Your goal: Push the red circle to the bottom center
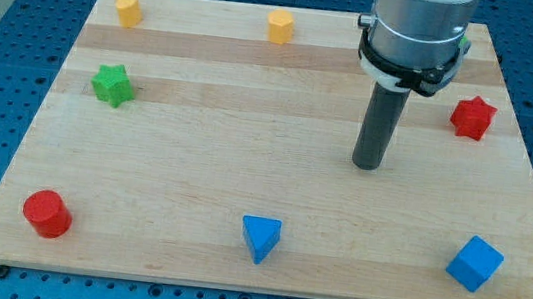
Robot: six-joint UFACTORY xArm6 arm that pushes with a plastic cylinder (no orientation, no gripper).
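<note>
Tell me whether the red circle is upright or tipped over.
Upright: the red circle shows its flat round top facing up, near the board's bottom left corner. My tip is far away.

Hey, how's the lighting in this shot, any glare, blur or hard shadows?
Camera view: even, soft light; only faint shadows under my tip and the red circle; no glare on the wooden board; blocks look sharp edge to edge; arm cropped at the view's top.

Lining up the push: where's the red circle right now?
The red circle sits in the board's bottom-left corner, left of the blue triangle, far from my tip.
</note>
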